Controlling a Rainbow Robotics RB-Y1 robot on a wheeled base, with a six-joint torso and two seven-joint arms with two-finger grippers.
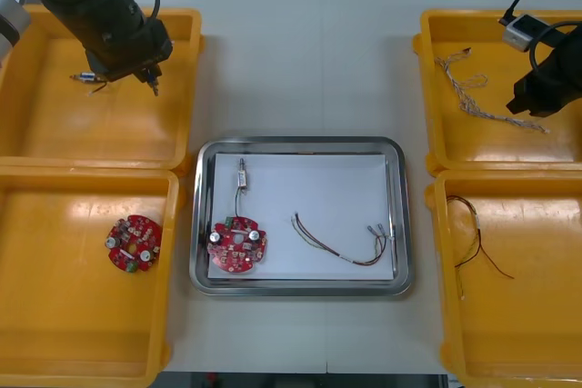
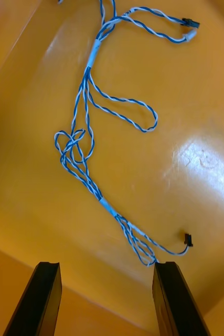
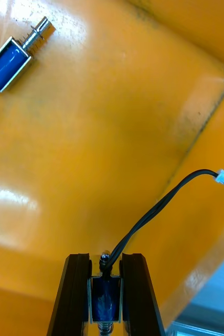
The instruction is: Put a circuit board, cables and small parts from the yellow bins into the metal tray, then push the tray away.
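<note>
Left hand [image 3: 106, 261] clamps a small blue-sleeved metal part [image 3: 105, 302], judged light, rigid and best held by its body, over the ten-o'clock yellow plastic bin [image 1: 55, 138], while the right hand [image 2: 107, 266] hangs open above a limp twisted blue-and-white cable [image 2: 85, 94] at two o'clock.

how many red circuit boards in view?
2. One circuit board lies in the metal tray, near-left corner; the other board lies in the near-left yellow bin. The left arm may hide part of the far-left bin.

Light table [image 1: 309, 61]: metal tray [image 1: 300, 142] at middle; two yellow bins [image 1: 109, 129] at each side, flanking tray.
</note>
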